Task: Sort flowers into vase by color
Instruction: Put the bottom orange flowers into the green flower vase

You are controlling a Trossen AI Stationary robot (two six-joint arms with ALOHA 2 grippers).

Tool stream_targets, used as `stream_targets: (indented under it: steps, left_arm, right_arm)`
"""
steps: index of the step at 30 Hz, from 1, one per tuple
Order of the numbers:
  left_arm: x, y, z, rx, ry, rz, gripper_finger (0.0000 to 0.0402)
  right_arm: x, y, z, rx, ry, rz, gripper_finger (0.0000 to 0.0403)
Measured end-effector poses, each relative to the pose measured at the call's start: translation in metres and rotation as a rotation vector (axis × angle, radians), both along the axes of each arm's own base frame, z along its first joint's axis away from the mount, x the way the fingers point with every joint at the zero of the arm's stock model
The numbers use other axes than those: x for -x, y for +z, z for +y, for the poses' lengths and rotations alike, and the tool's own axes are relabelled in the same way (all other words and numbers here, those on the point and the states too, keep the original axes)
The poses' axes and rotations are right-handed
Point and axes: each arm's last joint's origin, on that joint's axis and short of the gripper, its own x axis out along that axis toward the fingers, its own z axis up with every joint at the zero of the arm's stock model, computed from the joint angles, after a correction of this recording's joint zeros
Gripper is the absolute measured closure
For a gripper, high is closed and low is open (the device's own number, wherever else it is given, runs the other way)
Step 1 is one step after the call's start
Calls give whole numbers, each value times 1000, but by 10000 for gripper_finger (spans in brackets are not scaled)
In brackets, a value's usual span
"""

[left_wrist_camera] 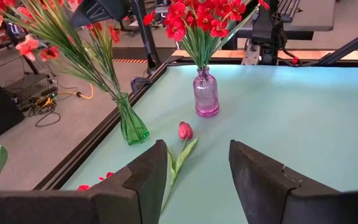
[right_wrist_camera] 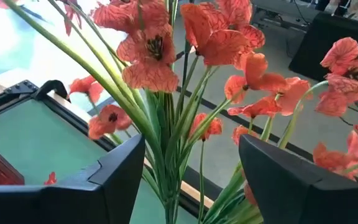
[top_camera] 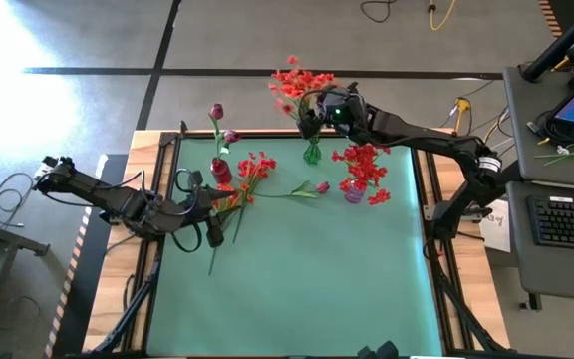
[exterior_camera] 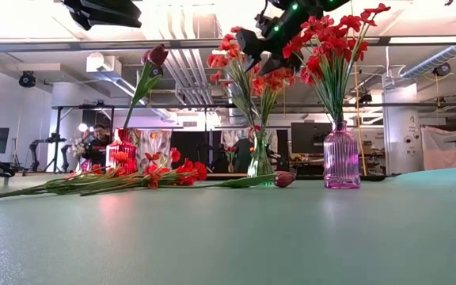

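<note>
My right gripper [top_camera: 312, 118] hangs open over the green vase [top_camera: 312, 154] at the table's far edge. Its fingers stand on either side of the stalks [right_wrist_camera: 173, 155] of the orange-red sprays [right_wrist_camera: 148, 50] that stand in that vase. Bright red clusters fill the purple vase [top_camera: 354, 193], and magenta tulips stand in the red vase [top_camera: 221, 172]. Orange-red sprays [top_camera: 252, 175] and one magenta tulip [top_camera: 322, 186] lie flat on the green mat. My left gripper [top_camera: 212, 227] is open and high over the lying stalks, with the tulip [left_wrist_camera: 185, 130] ahead of it. My right gripper [right_wrist_camera: 191, 143] comes from above around the green stalks of the orange-red sprays, below the blossoms. The stalks run down through the gap into the green vase. I cannot tell whether either finger touches them.
The green mat [top_camera: 297, 289] sits in a wooden frame [top_camera: 436, 249]; its near half is bare. A desk with keyboard [top_camera: 571, 219] stands off the table's right. Cables lie on the floor at the left [top_camera: 8, 194]. A person [exterior_camera: 97, 141] sits in the room behind.
</note>
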Motion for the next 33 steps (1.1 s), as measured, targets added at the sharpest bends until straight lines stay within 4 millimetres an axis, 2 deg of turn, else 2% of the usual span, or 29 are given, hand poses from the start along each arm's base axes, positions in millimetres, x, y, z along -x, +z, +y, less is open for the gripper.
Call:
stream_targets:
  steps: [9,13,17,33]
  left_arm:
    - [0,0,0,0,0,0,243]
    - [0,0,0,2,1,-1,243]
    - [0,0,0,11,3,-4,243]
    - [0,0,0,16,3,-3,243]
  right_arm:
    - [-8,7,3,93,110,-10,150]
    - [-13,0,-2,88,96,-16,158]
    - [-17,2,-5,139,99,-41,171]
    - [-24,-12,-15,120,82,-30,305]
